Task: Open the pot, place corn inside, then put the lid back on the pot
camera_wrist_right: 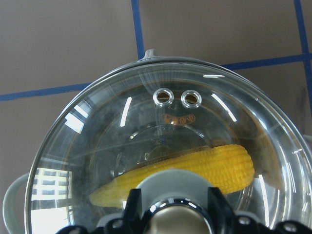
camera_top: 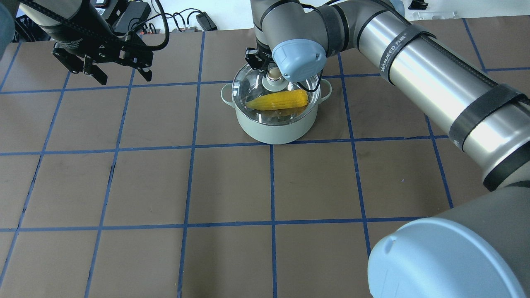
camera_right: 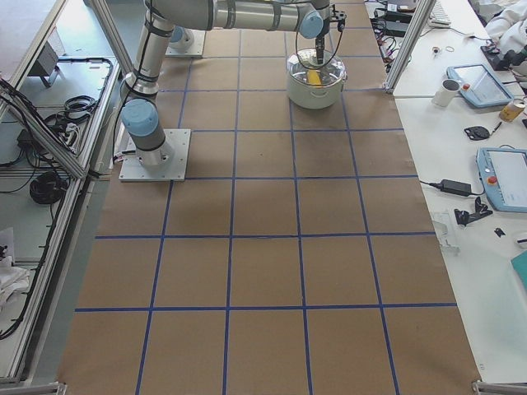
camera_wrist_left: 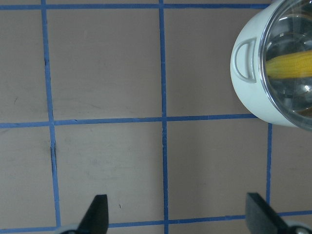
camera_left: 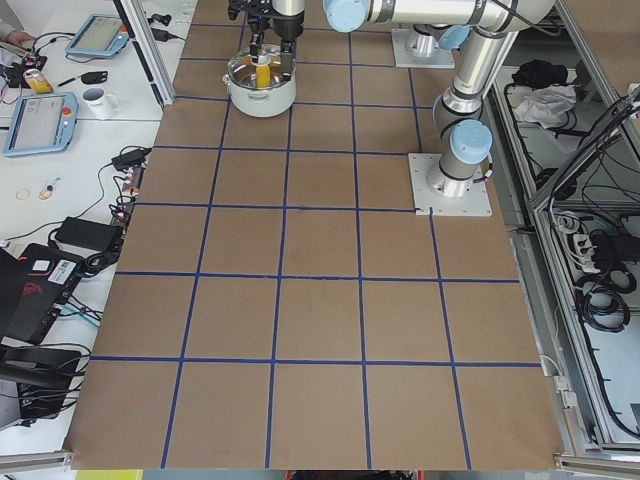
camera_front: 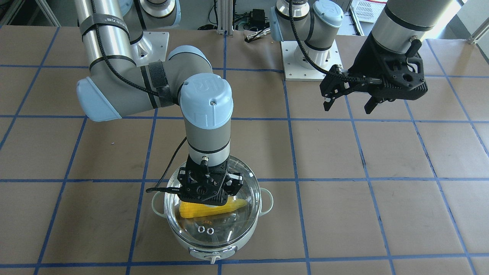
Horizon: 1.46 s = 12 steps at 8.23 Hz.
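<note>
Brown worktop: mint-green round pot holds yellow corn cob under clear glass dome lid, right pincer grasping it; left pincer released.

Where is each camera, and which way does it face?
Front-facing: across the brown table, facing the robot; both arms, right gripper over the round mint-green pot.
Overhead: behind the robot, looking forward-down; left gripper at left.
Exterior left: table's end, looking along it; left arm nearer.
Exterior right: opposite end; right arm nearer.
Left wrist: straight down; own fingertips.
Right wrist: down on the clear glass dome lid; own fingers at its beige-silver knob.
Shared: both wrist views show the yellow corn cob.
</note>
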Available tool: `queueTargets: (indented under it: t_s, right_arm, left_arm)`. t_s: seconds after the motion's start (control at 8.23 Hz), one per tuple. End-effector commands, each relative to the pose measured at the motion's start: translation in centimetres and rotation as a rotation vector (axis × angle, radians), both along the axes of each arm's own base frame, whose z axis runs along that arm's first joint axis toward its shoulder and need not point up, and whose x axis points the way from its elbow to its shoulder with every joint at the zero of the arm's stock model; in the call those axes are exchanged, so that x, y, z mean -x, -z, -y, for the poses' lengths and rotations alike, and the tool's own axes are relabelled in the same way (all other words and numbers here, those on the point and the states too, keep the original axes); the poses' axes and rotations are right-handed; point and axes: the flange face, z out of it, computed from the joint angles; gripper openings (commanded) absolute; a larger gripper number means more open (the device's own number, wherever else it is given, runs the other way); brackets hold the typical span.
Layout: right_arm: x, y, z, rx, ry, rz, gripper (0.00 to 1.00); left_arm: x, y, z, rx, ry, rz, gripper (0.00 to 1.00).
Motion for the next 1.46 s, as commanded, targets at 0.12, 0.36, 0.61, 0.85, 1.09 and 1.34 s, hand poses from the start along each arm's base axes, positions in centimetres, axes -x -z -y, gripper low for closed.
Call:
queueTargets:
  t_s: [0.12, 0.36, 0.61, 0.85, 1.09, 1.34]
  right_arm:
    - [0.05, -0.25, 0.29, 0.029, -0.03, 0.0, 0.2]
    - [0.36, -0.59, 0.4, 0.039, -0.036, 0.001, 0.21]
    - [0.45, -0.25, 0.39, 0.032, -0.032, 0.002, 0.21]
    - [0.44, 0.37, 0.38, 0.023, -0.032, 0.001, 0.21]
    - [0.44, 0.37, 0.38, 0.023, -0.032, 0.001, 0.21]
    - [0.44, 0.37, 0.38, 0.023, -0.031, 0.001, 0.21]
  left_arm:
    - [0.03, -0.01, -0.41, -0.045, -0.092, -0.007, 1.0]
    - [0.15, -0.29, -0.47, -0.037, -0.092, -0.019, 1.0]
    - [0.09, -0.18, -0.23, -0.035, -0.093, -0.022, 1.0]
    - [0.1, -0.27, -0.34, -0.032, -0.093, -0.022, 1.0]
    - [0.08, -0.35, -0.33, -0.031, -0.093, -0.02, 1.0]
    - [0.08, -0.35, -0.33, -0.031, -0.093, -0.02, 1.0]
